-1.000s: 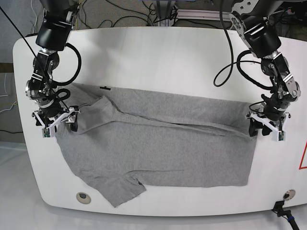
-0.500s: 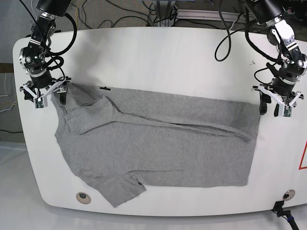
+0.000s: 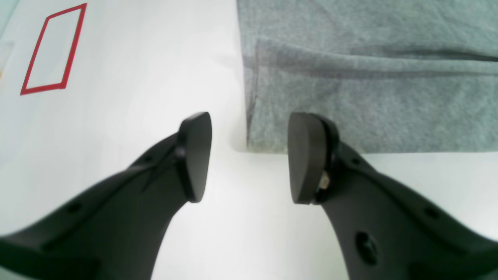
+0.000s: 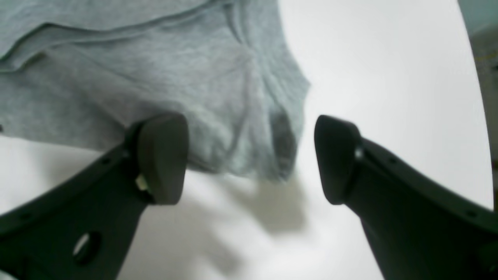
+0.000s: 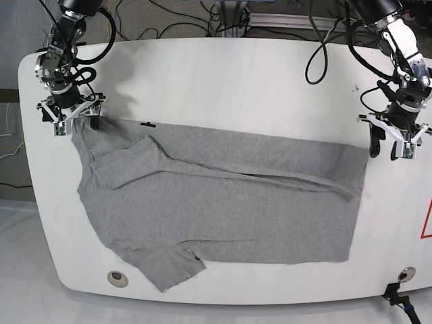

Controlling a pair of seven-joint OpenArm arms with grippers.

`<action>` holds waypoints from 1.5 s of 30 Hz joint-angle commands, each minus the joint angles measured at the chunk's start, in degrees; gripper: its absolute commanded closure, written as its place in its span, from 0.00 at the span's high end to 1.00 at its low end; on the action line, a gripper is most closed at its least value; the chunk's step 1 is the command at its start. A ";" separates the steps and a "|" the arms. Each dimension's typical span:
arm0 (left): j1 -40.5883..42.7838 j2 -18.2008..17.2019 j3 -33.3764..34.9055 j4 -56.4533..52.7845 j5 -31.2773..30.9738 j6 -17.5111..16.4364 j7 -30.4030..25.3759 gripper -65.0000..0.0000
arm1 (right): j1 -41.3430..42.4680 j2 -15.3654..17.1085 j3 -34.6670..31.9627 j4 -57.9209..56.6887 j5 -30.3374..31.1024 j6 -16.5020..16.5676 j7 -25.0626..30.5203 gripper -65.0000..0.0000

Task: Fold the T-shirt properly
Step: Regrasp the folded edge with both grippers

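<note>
Our wrist views crop the shirt [image 5: 223, 196] to single corners, and the right one is blurred. The shirt lies spread across the middle of the table [image 5: 223, 74]: soft grey knit, one long edge folded in along a diagonal crease, a sleeve sticking out at the near edge. Our left gripper [image 3: 249, 155] and right gripper [image 4: 249, 159] both gape over those corners, holding nothing. A red outline [image 3: 52, 48] marks the glossy white top.

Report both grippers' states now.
Left gripper: open, holding nothing, at the T-shirt corner.
Right gripper: open, holding nothing.
</note>
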 commanded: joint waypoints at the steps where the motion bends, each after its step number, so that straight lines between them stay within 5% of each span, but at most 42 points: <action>1: -0.36 -0.76 -0.20 1.24 -0.74 -0.08 -1.20 0.45 | 0.83 1.04 0.29 -0.90 0.71 -0.24 2.82 0.75; 15: -0.27 -0.68 -0.20 1.06 -0.74 -0.17 -1.20 0.45 | 2.68 1.83 2.23 -12.15 0.63 0.20 6.69 0.74; 17: -0.27 -0.68 -0.20 0.89 -0.74 -0.17 -1.20 0.45 | 2.68 1.83 2.14 -12.06 0.63 0.20 6.69 0.64; 24: -0.27 -0.68 -0.38 0.71 -0.65 0.01 -1.20 0.45 | 2.94 1.83 1.96 -12.06 0.63 0.20 6.69 0.00; 39: -0.89 0.20 -2.66 -12.12 -1.09 -0.25 -3.23 0.46 | 2.85 1.56 1.88 -12.06 0.63 0.20 6.69 0.00; 45: -1.94 -0.06 -0.73 -16.26 -6.63 -0.25 -3.23 0.47 | 2.77 1.48 1.79 -11.97 0.63 0.20 6.69 0.00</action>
